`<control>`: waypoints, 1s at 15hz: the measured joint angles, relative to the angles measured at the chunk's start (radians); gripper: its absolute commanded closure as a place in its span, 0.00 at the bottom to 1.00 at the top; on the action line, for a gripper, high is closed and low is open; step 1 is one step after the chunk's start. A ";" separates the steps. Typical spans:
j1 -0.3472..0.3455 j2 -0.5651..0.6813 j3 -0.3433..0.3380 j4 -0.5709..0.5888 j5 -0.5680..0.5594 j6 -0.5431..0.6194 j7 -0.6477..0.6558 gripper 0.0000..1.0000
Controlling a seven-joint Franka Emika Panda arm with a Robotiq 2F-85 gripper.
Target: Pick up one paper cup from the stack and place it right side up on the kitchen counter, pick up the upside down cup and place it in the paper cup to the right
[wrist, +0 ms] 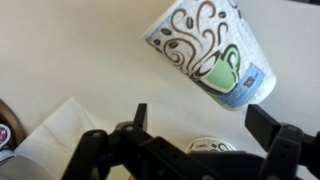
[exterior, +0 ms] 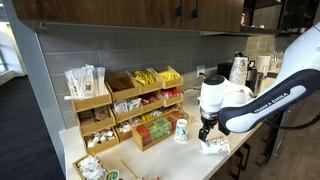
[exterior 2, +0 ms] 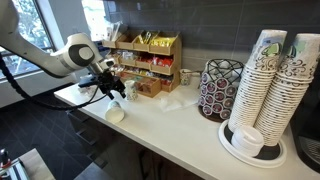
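Paper cup (wrist: 215,55): white, dark brown swirls, green mug motif.
Counter (wrist: 70,40): pale cream, plain.
Pincer (wrist: 203,120): black.
Stack (exterior 2: 262,85): white with dark scrollwork.
Snack racks (exterior: 120,105): light wood.
Packets (exterior: 150,77): yellow, red, green.
Arm (exterior: 298,62): white shell, black band.

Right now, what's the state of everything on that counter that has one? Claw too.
claw: open, empty, over the tipped cup.
tipped cup: lying on its side on the kitchen counter.
second cup: standing; which way up is unclear.
the stack: nested, standing tall.
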State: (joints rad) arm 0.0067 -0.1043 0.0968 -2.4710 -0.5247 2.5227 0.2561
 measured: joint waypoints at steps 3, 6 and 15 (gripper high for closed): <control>-0.001 -0.009 -0.002 0.004 0.039 -0.008 0.030 0.00; -0.002 -0.015 -0.003 0.015 0.096 0.007 0.054 0.00; -0.039 -0.002 -0.063 0.017 0.260 0.125 0.078 0.00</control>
State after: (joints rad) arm -0.0328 -0.1062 0.0340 -2.4536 -0.2650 2.6477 0.3341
